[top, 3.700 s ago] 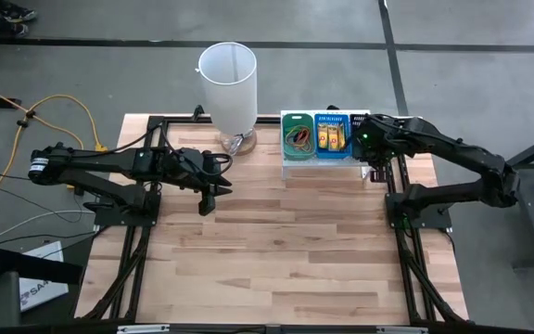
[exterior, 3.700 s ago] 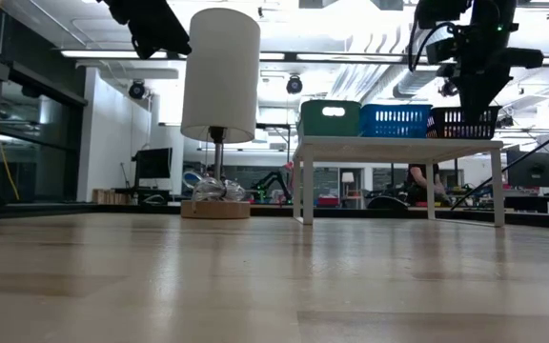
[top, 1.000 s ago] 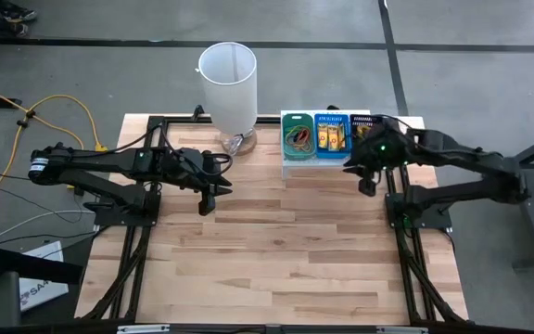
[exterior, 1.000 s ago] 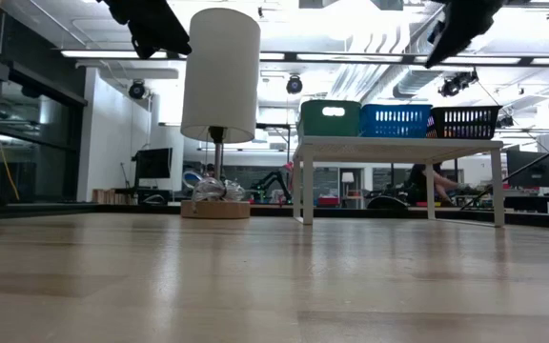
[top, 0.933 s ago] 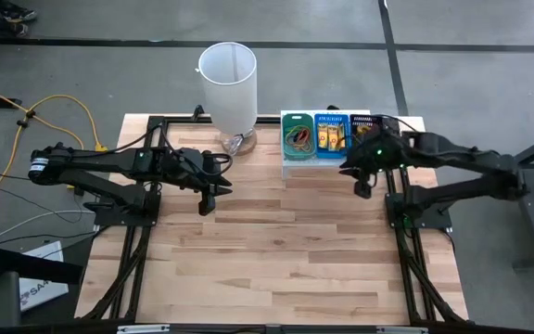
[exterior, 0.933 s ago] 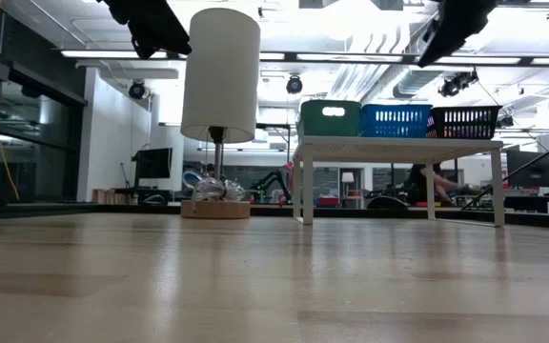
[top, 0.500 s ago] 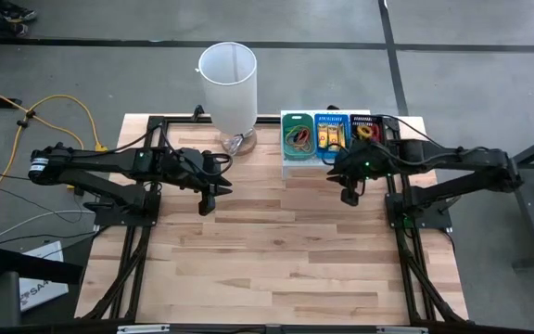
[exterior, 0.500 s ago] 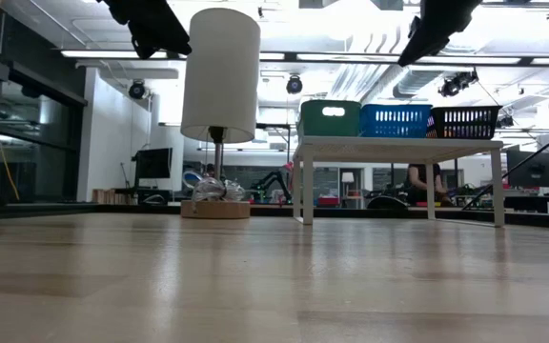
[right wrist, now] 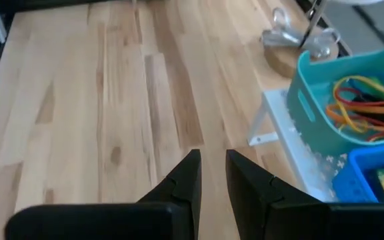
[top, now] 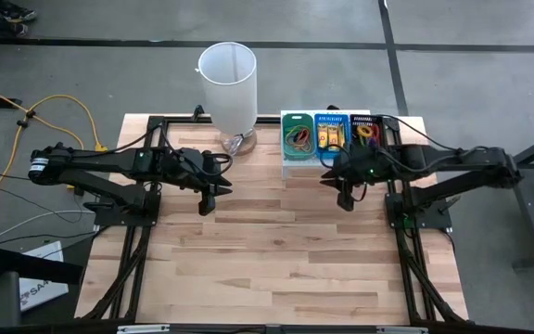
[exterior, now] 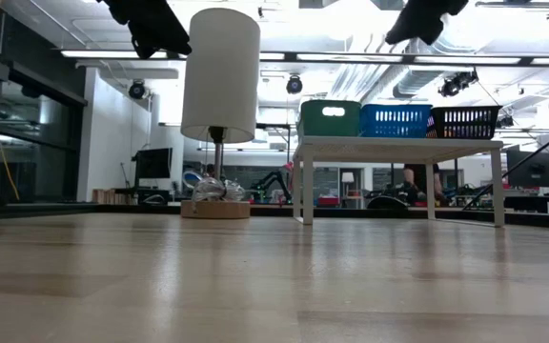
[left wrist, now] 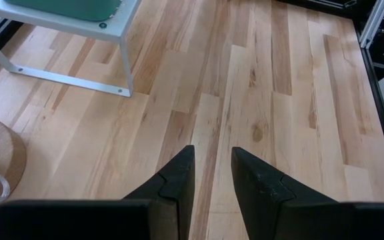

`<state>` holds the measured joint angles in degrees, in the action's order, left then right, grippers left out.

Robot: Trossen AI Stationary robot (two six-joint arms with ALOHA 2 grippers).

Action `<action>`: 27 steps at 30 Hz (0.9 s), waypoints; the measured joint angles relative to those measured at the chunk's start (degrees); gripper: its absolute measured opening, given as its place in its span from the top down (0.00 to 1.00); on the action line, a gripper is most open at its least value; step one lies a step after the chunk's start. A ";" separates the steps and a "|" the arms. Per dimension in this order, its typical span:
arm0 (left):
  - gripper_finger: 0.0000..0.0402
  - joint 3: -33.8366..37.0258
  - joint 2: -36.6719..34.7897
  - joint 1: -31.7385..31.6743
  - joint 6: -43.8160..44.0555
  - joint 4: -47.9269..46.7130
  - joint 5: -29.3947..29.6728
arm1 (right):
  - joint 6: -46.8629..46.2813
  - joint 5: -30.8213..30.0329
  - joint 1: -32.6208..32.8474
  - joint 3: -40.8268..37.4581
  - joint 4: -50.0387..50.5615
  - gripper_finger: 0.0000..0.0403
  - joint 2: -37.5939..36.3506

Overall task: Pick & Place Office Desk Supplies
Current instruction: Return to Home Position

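Note:
Three small trays stand in a row on a low white stand (top: 290, 165) at the table's far side. The green tray (top: 297, 137) holds rubber bands (right wrist: 362, 100), the blue tray (top: 332, 137) yellow packets, and the black tray (top: 364, 133) coloured clips. My right gripper (top: 344, 199) hangs over bare wood just in front of the stand, near the blue tray. Its fingers (right wrist: 211, 160) stand slightly apart with nothing between them. My left gripper (top: 205, 202) waits over the table's left half, open and empty (left wrist: 211, 157).
A tall white cylinder lamp (top: 228, 88) on a round wooden base (right wrist: 289, 57) stands left of the stand at the far edge. Black frame rails (top: 137, 241) run along both table sides. The wooden tabletop (top: 276, 250) lies bare in the middle and toward the near edge.
My right gripper has swung from beside the black tray toward the table's left, and now hangs in front of the blue tray. It has turned a good deal on the way. Its finger gap looks unchanged. The trays have stayed put.

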<state>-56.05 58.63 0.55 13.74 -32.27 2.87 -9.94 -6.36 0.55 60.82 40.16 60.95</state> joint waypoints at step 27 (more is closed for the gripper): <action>0.76 0.00 0.00 -0.01 -0.02 0.01 0.00 | -9.01 -23.35 16.94 -22.68 -20.63 0.86 -11.75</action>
<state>-56.05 58.63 0.54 13.72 -32.27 2.87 -18.96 -29.71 17.49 38.14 19.53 49.20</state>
